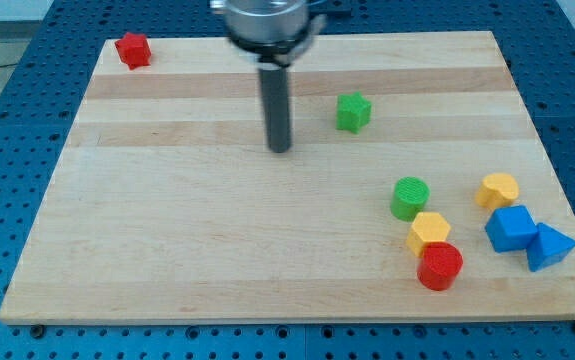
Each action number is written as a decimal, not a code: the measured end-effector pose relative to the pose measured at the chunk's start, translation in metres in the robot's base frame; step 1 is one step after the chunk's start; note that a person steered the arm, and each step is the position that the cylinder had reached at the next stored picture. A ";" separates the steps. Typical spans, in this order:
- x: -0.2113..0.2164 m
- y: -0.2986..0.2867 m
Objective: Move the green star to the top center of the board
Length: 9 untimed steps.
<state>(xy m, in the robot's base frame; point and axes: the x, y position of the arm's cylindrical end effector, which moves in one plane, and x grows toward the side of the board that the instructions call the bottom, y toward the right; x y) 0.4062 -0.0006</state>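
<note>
Wooden board (167, 230) on a blue perforated bench. No hand or gripper fitted: my tip (280, 149) is a bare dark rod end, grasping nothing, on the board just at 8 o'clock of the green star-shaped block (353, 111), apart from it. Star lies right of centre, upper half. Small red block (133, 49), shape unclear, at the 10 o'clock corner.

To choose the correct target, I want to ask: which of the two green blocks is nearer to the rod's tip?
The green star, to the upper right of my tip. The green cylinder sits farther off, lower right, beside the yellow block.
</note>
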 end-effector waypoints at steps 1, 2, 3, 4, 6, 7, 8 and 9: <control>-0.021 0.065; -0.043 0.107; -0.059 0.113; -0.059 0.108; -0.070 0.070; -0.071 0.050; -0.083 0.049; -0.099 0.048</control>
<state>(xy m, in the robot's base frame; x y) 0.3070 0.0473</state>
